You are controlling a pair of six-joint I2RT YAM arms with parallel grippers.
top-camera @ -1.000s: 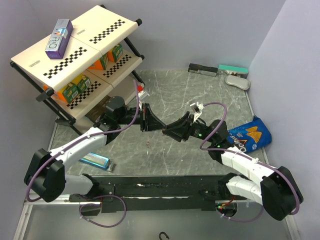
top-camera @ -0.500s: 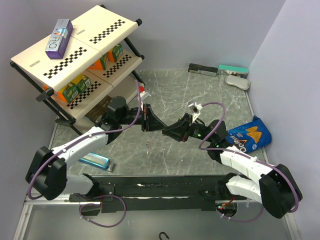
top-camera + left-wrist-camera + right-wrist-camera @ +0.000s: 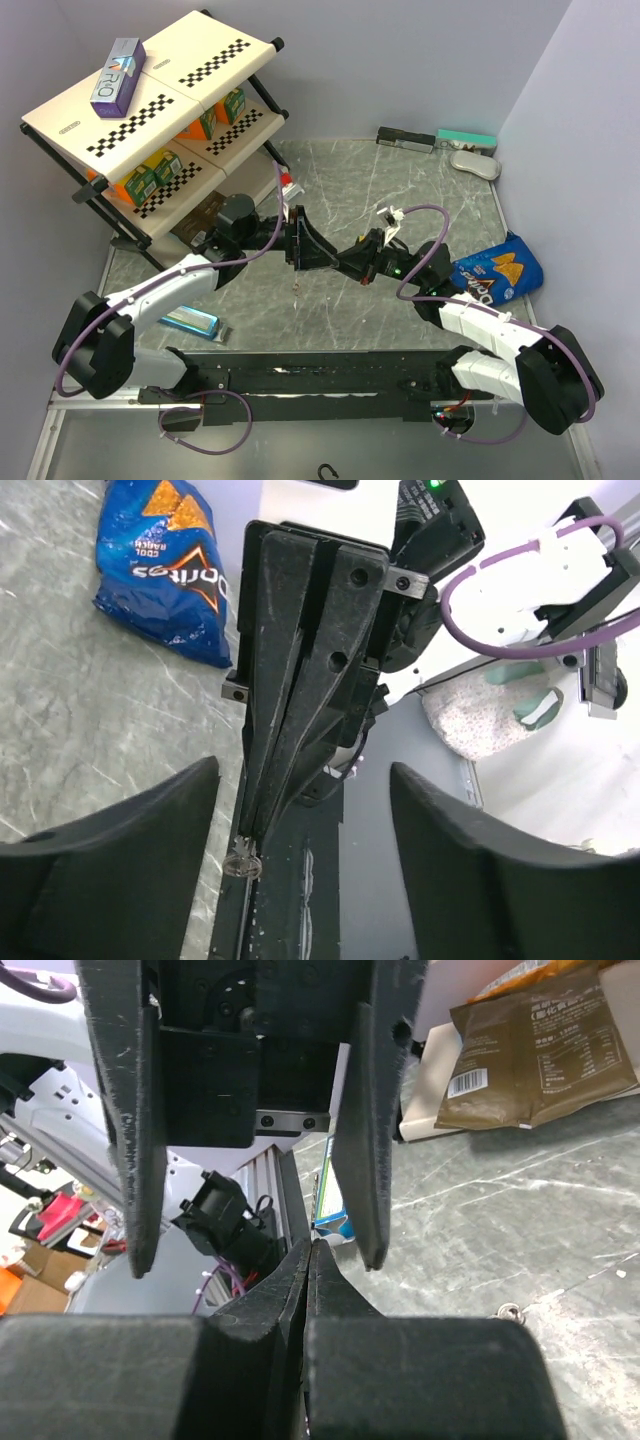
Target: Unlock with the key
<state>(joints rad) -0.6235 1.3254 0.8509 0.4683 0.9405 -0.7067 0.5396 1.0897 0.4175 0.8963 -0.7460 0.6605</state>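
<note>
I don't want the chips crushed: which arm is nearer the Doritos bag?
Right. The right arm bends close beside the Doritos bag; the left arm lies well off to its left.

right tool (image 3: 310, 1250) inside left tool (image 3: 300, 775), rack (image 3: 150, 100) beside

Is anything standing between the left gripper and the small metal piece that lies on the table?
No. The right gripper, shut, pokes into the gap of the open left gripper. The metal piece lies on the table below both; nothing visible stands in between.
</note>
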